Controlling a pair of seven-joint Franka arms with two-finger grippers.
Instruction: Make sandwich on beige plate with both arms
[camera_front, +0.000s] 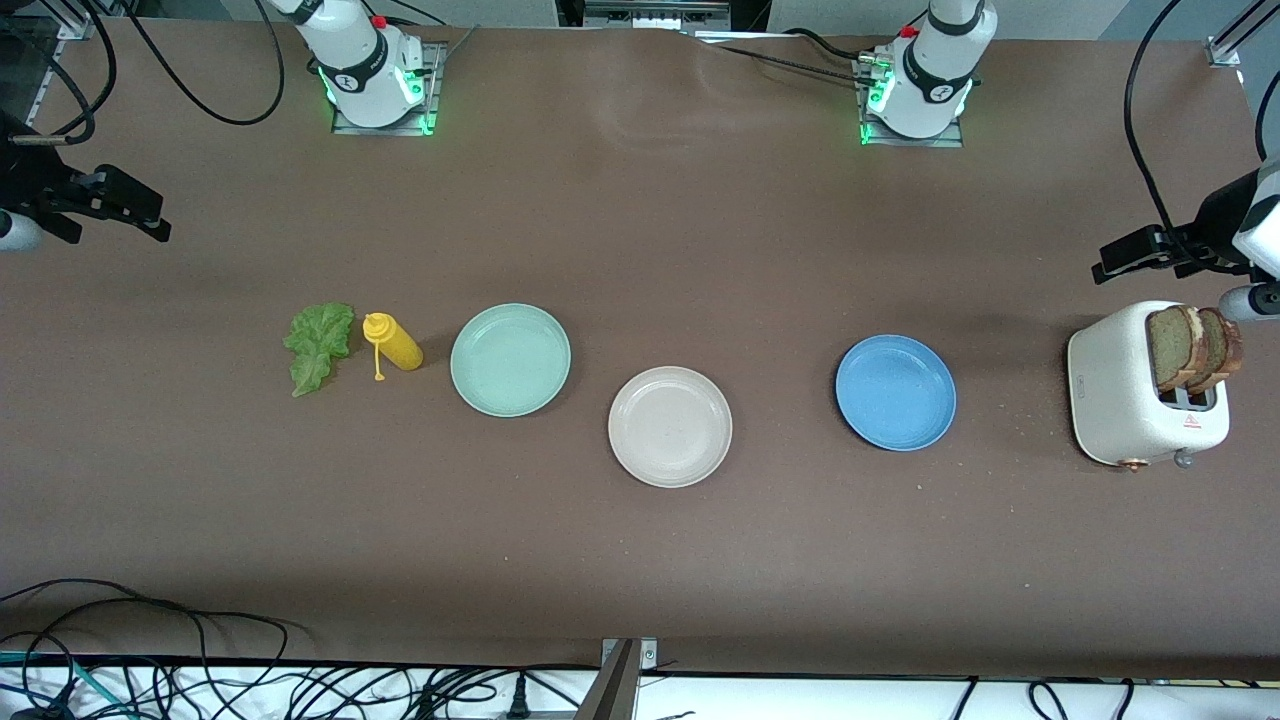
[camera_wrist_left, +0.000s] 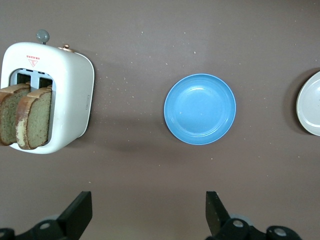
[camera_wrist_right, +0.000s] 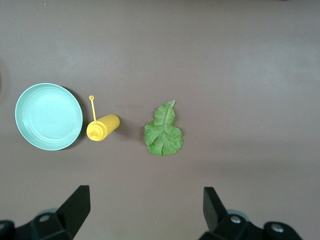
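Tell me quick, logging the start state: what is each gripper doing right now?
Left gripper: open, holding nothing, over bare table near the toaster.
Right gripper: open, holding nothing, over bare table near the lettuce leaf.

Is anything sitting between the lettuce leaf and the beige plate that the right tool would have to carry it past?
Yes. The yellow squeeze bottle and the mint-green plate are on the table between the lettuce leaf and the beige plate. The plate is low, but the bottle is taller.

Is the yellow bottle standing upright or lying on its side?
Standing upright. The yellow bottle stands on its base on the table, its nozzle tip up, between the lettuce leaf and the mint-green plate.
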